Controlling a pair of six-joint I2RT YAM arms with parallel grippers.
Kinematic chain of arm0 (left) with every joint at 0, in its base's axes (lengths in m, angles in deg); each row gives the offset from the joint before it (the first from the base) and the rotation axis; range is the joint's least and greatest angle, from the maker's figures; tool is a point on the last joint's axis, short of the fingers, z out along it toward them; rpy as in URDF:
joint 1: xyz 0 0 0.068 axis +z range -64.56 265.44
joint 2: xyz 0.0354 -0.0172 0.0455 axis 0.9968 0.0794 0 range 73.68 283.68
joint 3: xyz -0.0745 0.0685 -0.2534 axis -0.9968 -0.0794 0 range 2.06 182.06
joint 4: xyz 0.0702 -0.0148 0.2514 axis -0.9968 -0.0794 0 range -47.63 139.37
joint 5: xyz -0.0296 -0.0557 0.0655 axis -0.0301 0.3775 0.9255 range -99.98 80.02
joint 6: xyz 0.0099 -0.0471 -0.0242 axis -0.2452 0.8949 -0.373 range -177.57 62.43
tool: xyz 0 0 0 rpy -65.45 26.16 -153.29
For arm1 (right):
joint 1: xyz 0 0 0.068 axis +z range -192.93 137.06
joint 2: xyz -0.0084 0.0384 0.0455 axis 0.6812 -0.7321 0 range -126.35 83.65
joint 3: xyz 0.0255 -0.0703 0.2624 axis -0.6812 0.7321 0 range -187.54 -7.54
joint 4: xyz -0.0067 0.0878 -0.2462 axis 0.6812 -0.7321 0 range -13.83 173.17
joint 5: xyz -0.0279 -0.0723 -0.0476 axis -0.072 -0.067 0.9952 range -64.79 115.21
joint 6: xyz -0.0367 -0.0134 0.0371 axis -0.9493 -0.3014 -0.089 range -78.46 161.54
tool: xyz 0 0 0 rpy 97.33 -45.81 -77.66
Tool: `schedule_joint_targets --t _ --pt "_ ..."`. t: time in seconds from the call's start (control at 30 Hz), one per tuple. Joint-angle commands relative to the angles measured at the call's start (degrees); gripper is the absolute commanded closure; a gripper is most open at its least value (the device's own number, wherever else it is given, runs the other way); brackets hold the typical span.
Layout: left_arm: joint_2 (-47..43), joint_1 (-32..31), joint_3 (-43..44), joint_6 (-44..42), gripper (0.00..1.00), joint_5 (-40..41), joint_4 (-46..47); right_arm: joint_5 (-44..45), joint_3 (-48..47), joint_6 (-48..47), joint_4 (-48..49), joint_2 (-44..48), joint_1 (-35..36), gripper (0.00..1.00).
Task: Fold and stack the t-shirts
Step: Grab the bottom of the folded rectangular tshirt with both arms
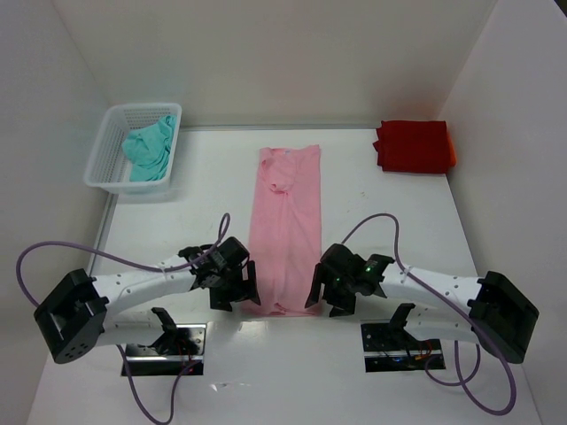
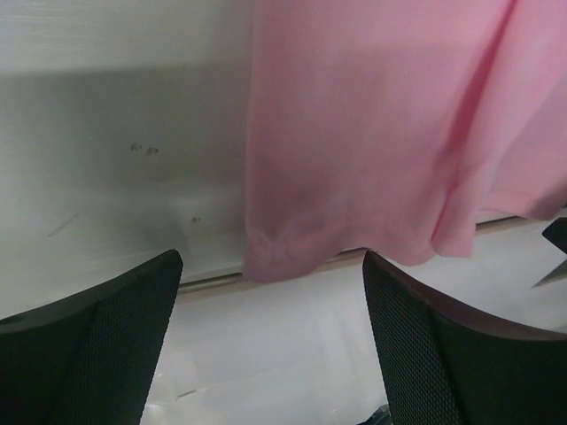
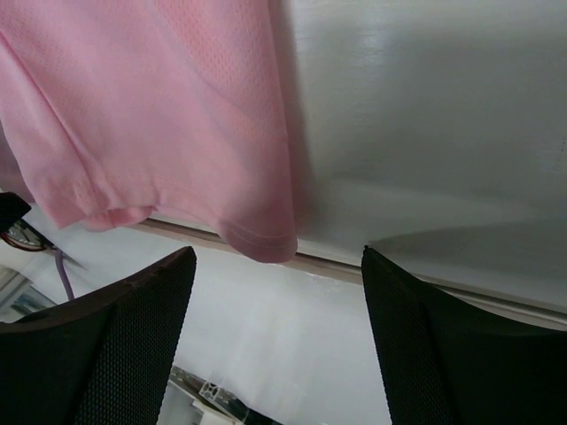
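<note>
The light pink t-shirt (image 1: pixel 285 226) lies as a long narrow strip down the middle of the table, its hem at the near end. My left gripper (image 1: pixel 236 290) is open beside the hem's left corner (image 2: pixel 266 261), which sits just ahead of the jaws. My right gripper (image 1: pixel 325 292) is open beside the hem's right corner (image 3: pixel 266 243), also just ahead of the jaws. Neither holds cloth. The bright red t-shirt (image 1: pixel 414 146) lies folded at the far right. The teal t-shirt (image 1: pixel 149 149) is crumpled in the basket.
A white plastic mesh basket (image 1: pixel 108 164) stands at the far left. White walls close in the table on three sides. A seam in the table runs just under the pink hem. Purple cables loop over both arms.
</note>
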Motion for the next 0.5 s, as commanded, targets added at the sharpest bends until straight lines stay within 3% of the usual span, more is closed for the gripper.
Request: schedule_joint_targets --t 0.0,0.47 --pt "1.06 -0.18 -1.08 1.67 0.10 0.81 2.03 0.61 -0.02 0.94 2.79 -1.86 0.55 0.19" --pt "5.27 -0.18 0.76 1.58 0.26 1.43 4.41 1.32 -0.64 -0.30 5.17 -3.01 0.55 0.49"
